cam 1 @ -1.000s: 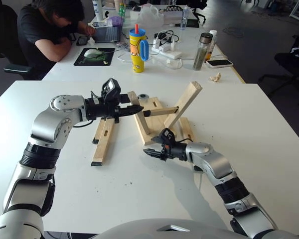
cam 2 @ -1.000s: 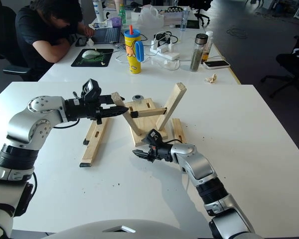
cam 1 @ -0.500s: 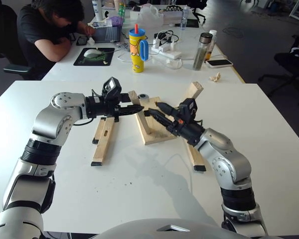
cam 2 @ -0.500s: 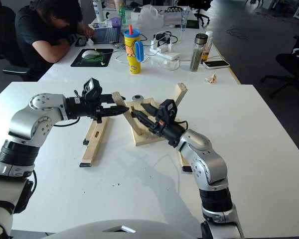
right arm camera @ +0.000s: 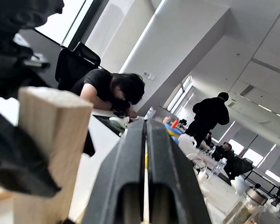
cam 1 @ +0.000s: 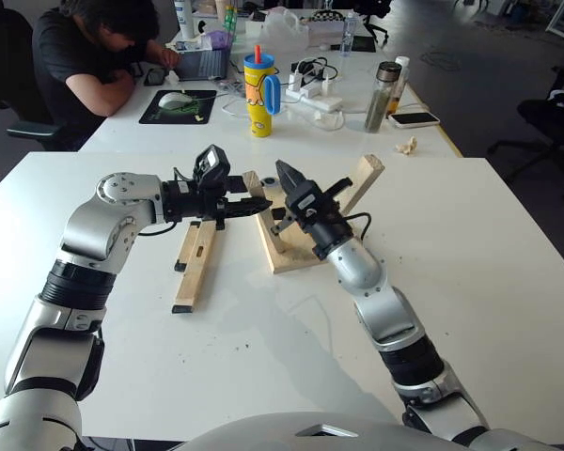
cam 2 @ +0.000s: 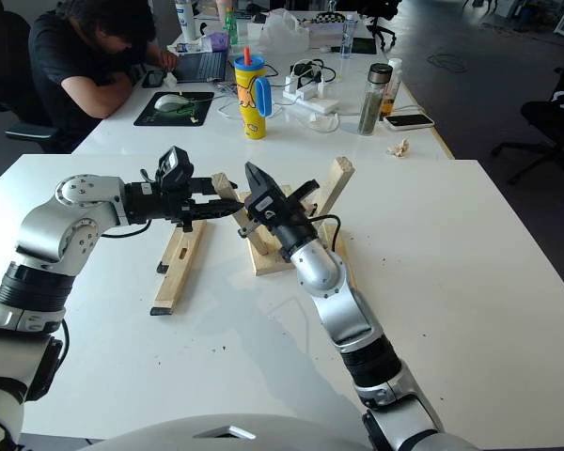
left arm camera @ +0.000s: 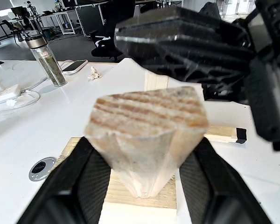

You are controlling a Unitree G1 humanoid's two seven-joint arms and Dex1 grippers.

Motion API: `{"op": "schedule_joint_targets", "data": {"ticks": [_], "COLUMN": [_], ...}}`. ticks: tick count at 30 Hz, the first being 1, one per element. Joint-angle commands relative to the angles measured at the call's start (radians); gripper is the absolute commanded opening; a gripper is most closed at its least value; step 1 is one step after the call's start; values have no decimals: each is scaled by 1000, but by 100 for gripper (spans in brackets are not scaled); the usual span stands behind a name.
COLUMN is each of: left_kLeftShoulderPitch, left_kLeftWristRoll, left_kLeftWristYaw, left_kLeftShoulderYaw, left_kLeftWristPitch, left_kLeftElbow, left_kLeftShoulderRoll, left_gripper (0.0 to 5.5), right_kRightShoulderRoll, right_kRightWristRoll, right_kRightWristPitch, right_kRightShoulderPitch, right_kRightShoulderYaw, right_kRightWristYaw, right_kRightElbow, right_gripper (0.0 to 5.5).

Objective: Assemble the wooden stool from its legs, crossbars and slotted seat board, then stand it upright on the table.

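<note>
My left gripper (cam 1: pixel 254 201) is shut on a wooden leg (cam 1: pixel 252 182) that rises at a slant from the slotted seat board (cam 1: pixel 280 256) lying flat on the table. The leg's cut end (left arm camera: pixel 148 122) sits between the left fingers (left arm camera: pixel 86 179). My right gripper (cam 1: pixel 284 172) is shut and holds nothing. It points to the back, just right of that leg's top and above the board. The right fingers (right arm camera: pixel 144 168) are pressed together next to the leg end (right arm camera: pixel 51 140). A second leg (cam 1: pixel 365 175) leans up behind my right arm. A loose leg and a loose crossbar lie side by side to the left.
A second table behind holds a yellow cup (cam 1: pixel 258 94), a bottle (cam 1: pixel 383 97), a phone (cam 1: pixel 413 118) and a power strip (cam 1: pixel 312 99). A person sits at its far left. A cable grommet (cam 1: pixel 271 181) is set in my table behind the board.
My right arm has swung up from low in front of the board to beside the held leg, with its gripper now pointing to the back. The left arm and its leg have stayed put.
</note>
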Motion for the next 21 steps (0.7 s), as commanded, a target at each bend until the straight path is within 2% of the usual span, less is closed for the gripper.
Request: {"op": "schedule_joint_targets", "data": {"ticks": [1, 3, 6, 11, 17, 21], "left_kLeftShoulderPitch": [129, 131, 133, 117, 56, -10], "left_kLeftWristRoll": [85, 84, 86, 101, 138, 165], "left_kLeftWristYaw": [-21, -16, -10, -15, -68, -124], "left_kLeftShoulderYaw": [-141, -140, -137, -140, -151, -153], "left_kLeftWristPitch": [111, 111, 106, 80, 30, -8], "left_kLeftElbow": [53, 49, 52, 77, 143, 213], "left_kLeftShoulderRoll": [-11, -10, -12, -18, 8, 30], "left_gripper": [200, 200, 200, 200, 200, 200], "right_kRightShoulderRoll": [-32, -32, 3, 41, -62, -92], "right_kRightWristRoll": [-24, -13, 18, 126, 258, 284], "right_kRightWristPitch": [289, 310, 232, -53, -262, -329], "right_kRightShoulderPitch": [74, 73, 42, 30, 201, 277], "right_kRightShoulderYaw": [63, 72, 37, -96, -156, -163], "right_kRightWristYaw": [134, 167, 143, 64, 178, 210], "right_kRightElbow": [150, 132, 81, -74, -163, -56], "right_gripper": [0, 0, 0, 0, 0, 0]}}
